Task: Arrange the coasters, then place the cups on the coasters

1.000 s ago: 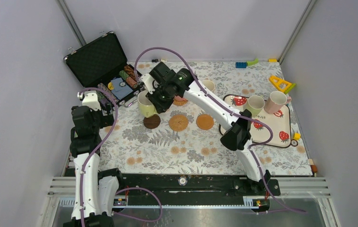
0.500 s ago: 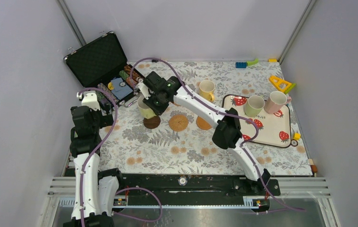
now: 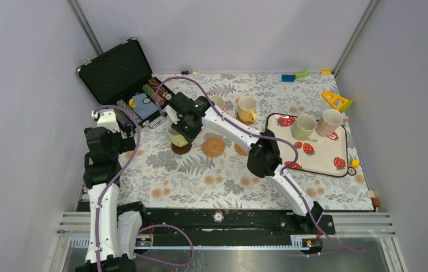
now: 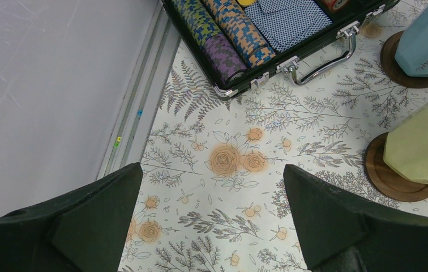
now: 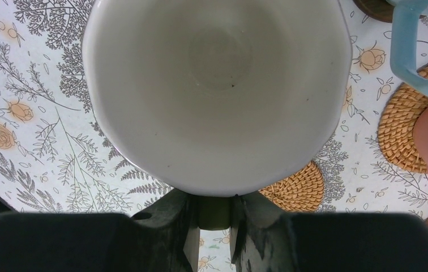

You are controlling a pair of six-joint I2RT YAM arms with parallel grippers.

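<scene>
My right gripper [image 5: 214,208] is shut on the handle of the pale green cup [image 5: 217,85], whose white inside fills the right wrist view. In the left wrist view this cup [image 4: 421,147] is on or just above a dark brown coaster [image 4: 390,180]; I cannot tell if they touch. Behind it a blue cup [image 4: 427,39] stands on the other dark coaster [image 4: 396,65]. In the top view the right gripper [image 3: 180,130] is at the left end of the coaster row, next to a bare woven coaster [image 3: 213,147]. My left gripper [image 4: 212,218] hangs open over bare tablecloth.
A yellow cup [image 3: 247,107] and a pink cup [image 3: 218,102] stand behind the row. The strawberry tray [image 3: 325,158] at the right holds a green cup [image 3: 304,127] and a light pink cup [image 3: 330,122]. An open black chip case [image 3: 122,76] lies at the back left.
My right arm has carried the pale green cup down to the dark brown coaster, uncovering more of the yellow and pink cups. The left arm has not moved.
</scene>
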